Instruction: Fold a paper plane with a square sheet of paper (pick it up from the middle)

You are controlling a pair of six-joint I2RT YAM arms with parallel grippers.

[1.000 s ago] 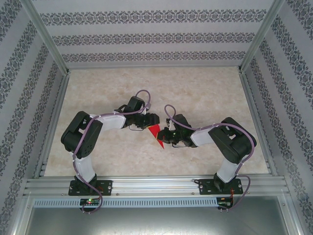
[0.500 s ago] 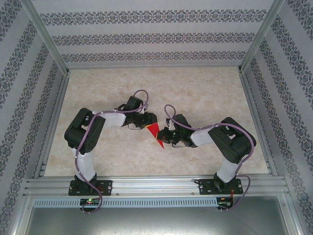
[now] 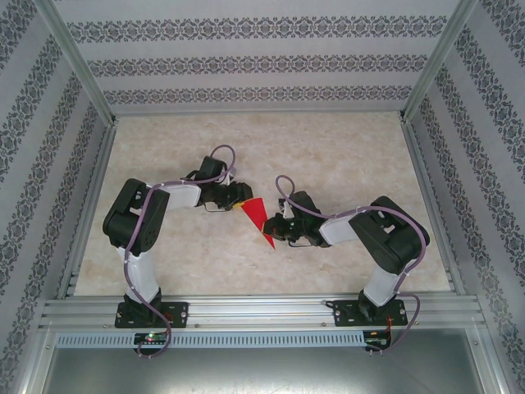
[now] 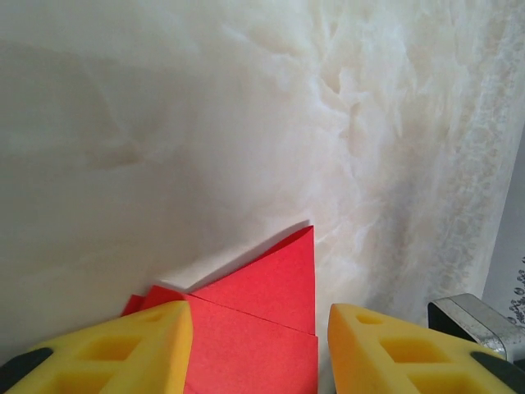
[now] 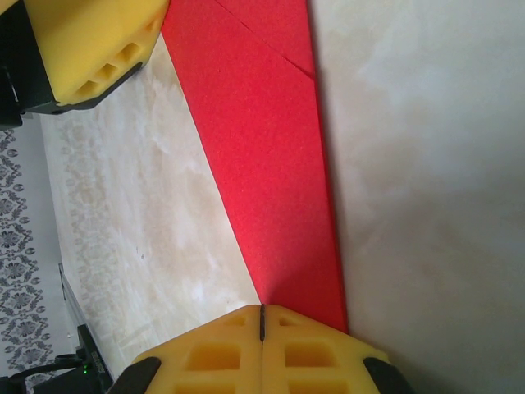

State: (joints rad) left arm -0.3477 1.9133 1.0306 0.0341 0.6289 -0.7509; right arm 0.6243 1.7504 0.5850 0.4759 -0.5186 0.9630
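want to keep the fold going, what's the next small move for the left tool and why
Probably close the left tool on the wide end of the paper plane. It stands part open, with the red layers lying between its jaws, so the end looks lined up for a grip. The shut right tool sits at the narrow tip, seemingly steadying it.

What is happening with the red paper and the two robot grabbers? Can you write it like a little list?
Paper: red paper, folded into a long pointed wedge, lying flat
Surface: pale marbled table
Left arm: left gripper open, set astride the paper's wide end
Right arm: right gripper shut, at the paper's pointed end
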